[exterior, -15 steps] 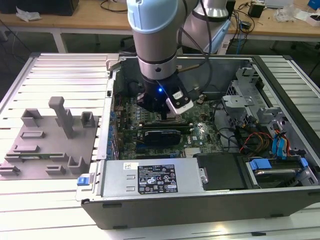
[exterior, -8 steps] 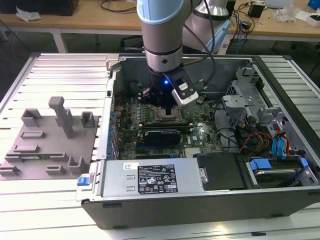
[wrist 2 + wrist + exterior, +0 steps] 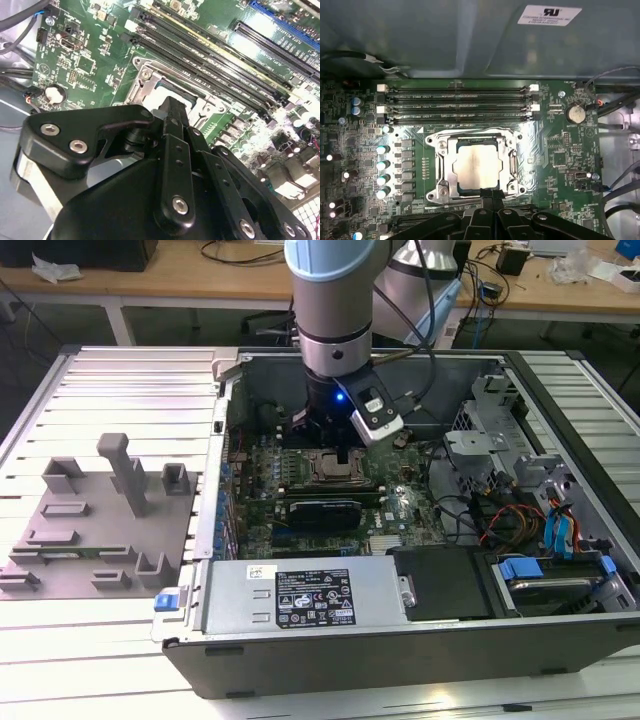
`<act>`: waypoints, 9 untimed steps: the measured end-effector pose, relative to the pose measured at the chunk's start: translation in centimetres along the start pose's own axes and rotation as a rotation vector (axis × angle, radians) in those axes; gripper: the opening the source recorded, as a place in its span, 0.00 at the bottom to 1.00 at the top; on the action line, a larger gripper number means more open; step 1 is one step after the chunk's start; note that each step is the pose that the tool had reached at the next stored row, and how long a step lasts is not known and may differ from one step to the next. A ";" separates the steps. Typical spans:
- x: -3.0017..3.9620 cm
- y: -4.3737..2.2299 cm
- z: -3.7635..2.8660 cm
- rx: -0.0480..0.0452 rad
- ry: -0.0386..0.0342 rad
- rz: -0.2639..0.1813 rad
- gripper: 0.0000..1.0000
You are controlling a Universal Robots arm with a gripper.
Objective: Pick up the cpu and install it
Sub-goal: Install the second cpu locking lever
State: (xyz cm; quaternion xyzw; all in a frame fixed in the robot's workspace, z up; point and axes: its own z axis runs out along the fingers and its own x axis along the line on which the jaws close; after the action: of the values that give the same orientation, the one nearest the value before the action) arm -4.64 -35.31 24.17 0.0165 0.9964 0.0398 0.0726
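Motherboard (image 3: 555, 150): green, glossy, ribbed black slots alongside.
Cpu (image 3: 476, 167): flat matte-silver square, seated in the shiny metal socket frame (image 3: 442, 172).
Gripper (image 3: 492, 196): black fingers pinched together, nothing held, hung just above the cpu's edge.

The CPU socket (image 3: 476, 168) is open from above, with the gripper (image 3: 490, 196) directly at its edge. Memory slots (image 3: 457, 106) run just beside the socket, and tall capacitors (image 3: 382, 171) flank it on another side.

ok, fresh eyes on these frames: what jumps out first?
The arm plunging into the open computer case, its claw right above the motherboard socket. In the first wrist view the cpu sits silvery inside that socket's metal frame. On the exterior view's left, a grey fixture plate lies on the table.
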 end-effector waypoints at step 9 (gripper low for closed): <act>-0.01 0.08 -0.08 0.0012 0.0000 0.000 0.11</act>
State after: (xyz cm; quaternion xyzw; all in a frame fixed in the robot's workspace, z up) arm -4.63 -35.23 24.26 0.0164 0.9965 0.0391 0.0726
